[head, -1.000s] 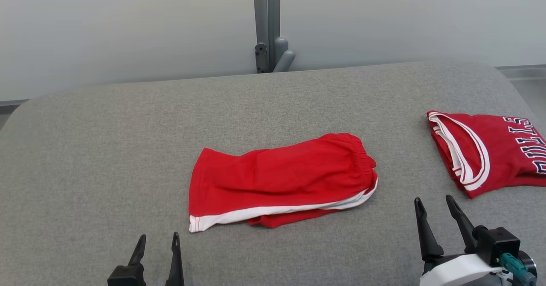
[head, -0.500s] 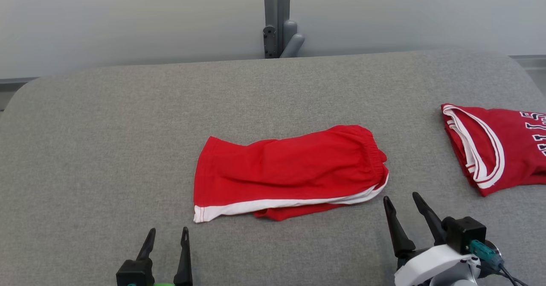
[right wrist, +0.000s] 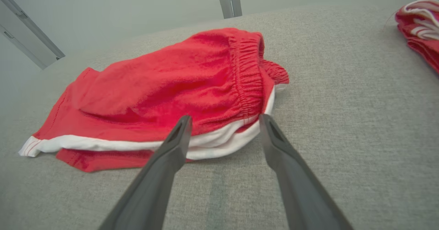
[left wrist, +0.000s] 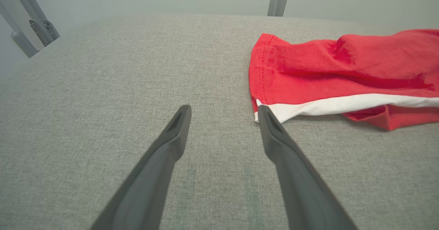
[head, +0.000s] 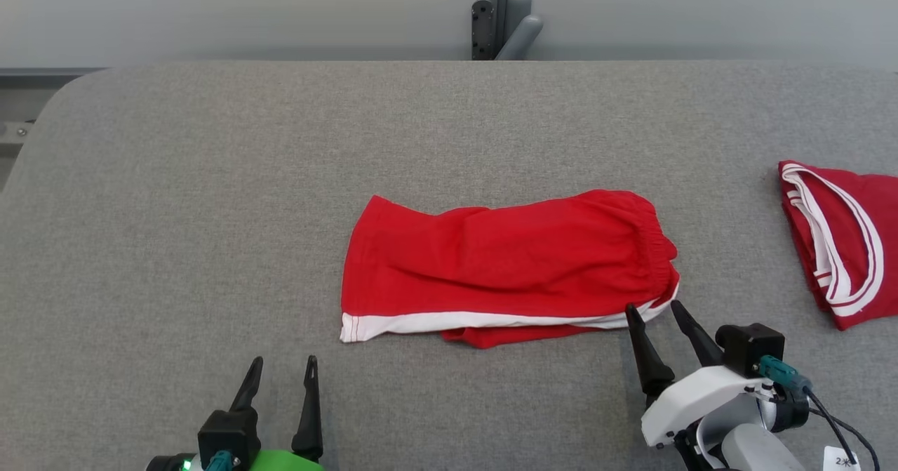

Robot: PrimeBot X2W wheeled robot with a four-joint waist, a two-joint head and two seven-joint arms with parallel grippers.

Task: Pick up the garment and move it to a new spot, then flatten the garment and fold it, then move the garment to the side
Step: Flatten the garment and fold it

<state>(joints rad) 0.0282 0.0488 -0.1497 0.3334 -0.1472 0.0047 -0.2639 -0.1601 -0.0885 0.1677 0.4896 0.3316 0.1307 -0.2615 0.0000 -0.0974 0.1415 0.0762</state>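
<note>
The garment, red shorts (head: pixel 505 260) with a white side stripe, lies folded lengthwise in the middle of the grey table (head: pixel 210 176). Its elastic waistband points right and its hem points left. My right gripper (head: pixel 653 307) is open, its fingertips at the waistband's near corner; in the right wrist view the shorts (right wrist: pixel 164 82) lie just beyond the open right gripper (right wrist: pixel 225 117). My left gripper (head: pixel 284 360) is open over bare table, short of the hem's white corner. In the left wrist view the shorts (left wrist: pixel 343 69) lie to the right of the left gripper (left wrist: pixel 223 108).
A second red garment with white trim (head: pixel 842 239) lies folded at the table's right edge, also seen in the right wrist view as the trimmed garment (right wrist: pixel 420 27). A grey post (head: pixel 498 11) stands behind the table. The table's left corner is rounded.
The camera has shifted, so the whole picture slid right. My right gripper has come in to the left, up to the shorts' waistband corner. The shorts have not moved.
</note>
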